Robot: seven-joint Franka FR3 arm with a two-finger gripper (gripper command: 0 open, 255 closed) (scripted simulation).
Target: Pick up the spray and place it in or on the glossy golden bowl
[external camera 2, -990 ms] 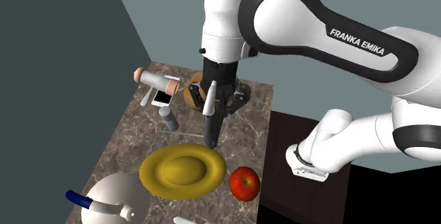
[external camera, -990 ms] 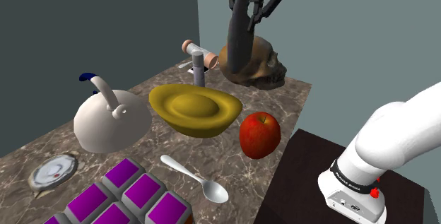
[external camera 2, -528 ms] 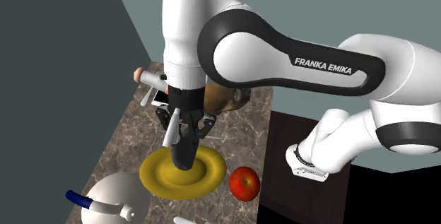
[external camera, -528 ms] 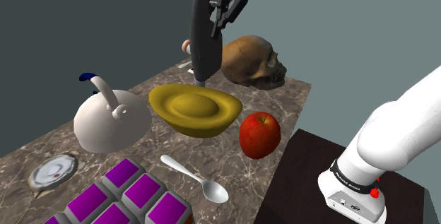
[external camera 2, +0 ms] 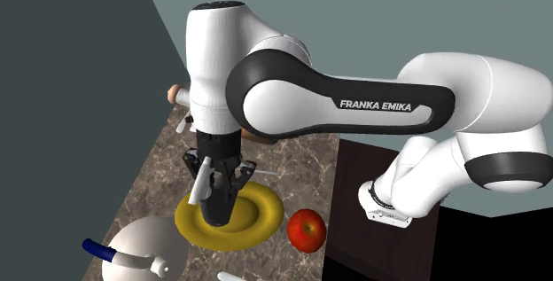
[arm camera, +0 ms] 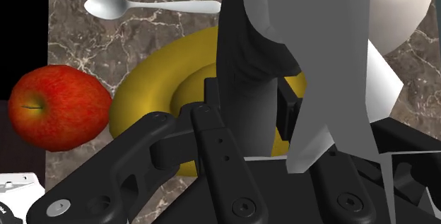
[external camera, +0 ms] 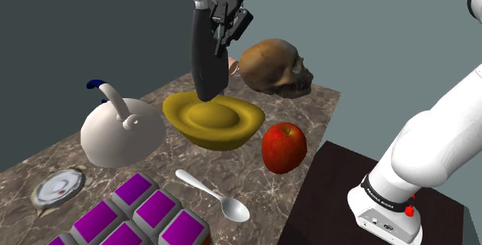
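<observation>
We see gripper [external camera 2: 218, 182] clasping dark spray [external camera 2: 217, 210] upright, its base over middle of golden bowl [external camera 2: 267, 210]; contact unclear. Red apple [external camera 2: 306, 230] just beside bowl, white kettle [external camera 2: 142, 249] near, on marbled table [external camera 2: 151, 177].

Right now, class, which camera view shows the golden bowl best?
The shoulder view: the golden bowl shows nearly whole. In the second exterior view the spray covers its middle; in the wrist view, the spray hides much.
</observation>
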